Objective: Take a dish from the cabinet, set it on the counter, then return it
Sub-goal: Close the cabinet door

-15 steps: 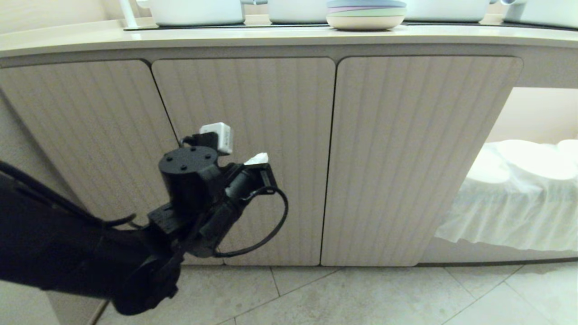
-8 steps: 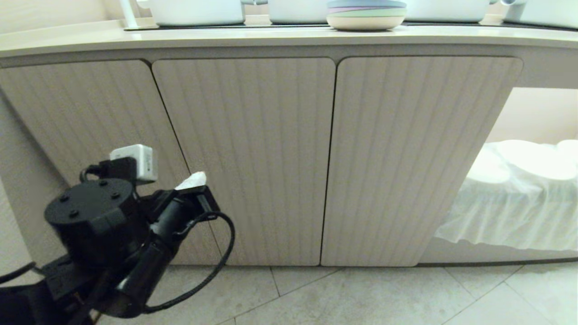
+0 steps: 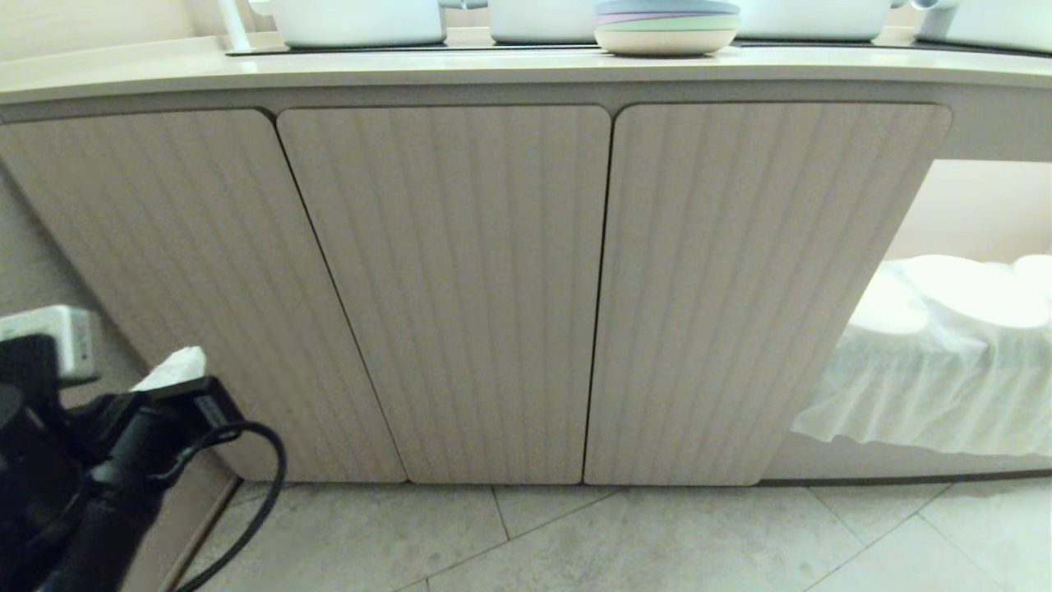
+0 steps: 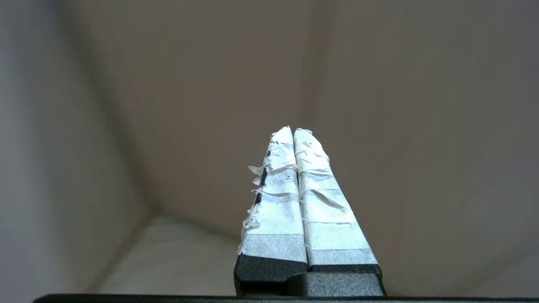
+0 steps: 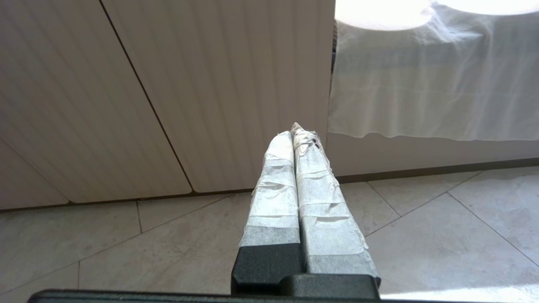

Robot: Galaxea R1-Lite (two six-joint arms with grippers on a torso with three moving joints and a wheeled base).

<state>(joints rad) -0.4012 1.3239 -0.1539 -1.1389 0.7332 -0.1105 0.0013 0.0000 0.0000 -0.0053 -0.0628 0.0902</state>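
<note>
The cabinet fills the head view with all three fluted beige doors closed. The dish is out of view. Above runs the cream counter. My left gripper is low at the picture's left edge, in front of the cabinet's left end and well above the floor. In the left wrist view its taped fingers press together with nothing between them, facing a plain beige surface. My right gripper shows only in the right wrist view. It is shut and empty, hanging over the floor tiles and pointing at the foot of a closed door.
A blue-topped stack of pastel plates and white pots stand on the counter. Right of the doors is an open recess with plates under a white cloth. Grey floor tiles lie below.
My left arm has swung away from the middle door, to the left, to the picture's lower left corner. The doors have stayed closed.
</note>
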